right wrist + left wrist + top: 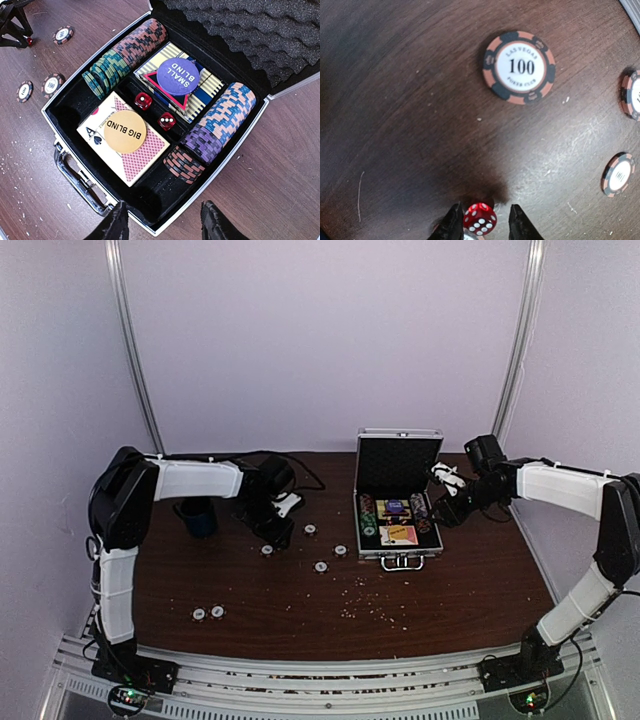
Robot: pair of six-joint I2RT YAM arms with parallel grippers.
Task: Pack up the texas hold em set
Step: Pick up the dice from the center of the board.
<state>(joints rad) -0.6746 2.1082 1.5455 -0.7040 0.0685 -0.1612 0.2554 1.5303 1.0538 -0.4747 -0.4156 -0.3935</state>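
Presently the small red white-pipped die sits on the dark wooden table between the left gripper's narrowly parted jaws, not yet clamped; the open silver aluminium briefcase lies well rightward.

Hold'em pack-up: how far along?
Mostly packed: case holds chip rows, two decks, blind buttons, two dice. In hand: left gripper straddles a red die on the table, not yet clamped; right gripper open over the case. To do: at least six loose chips, lid open.
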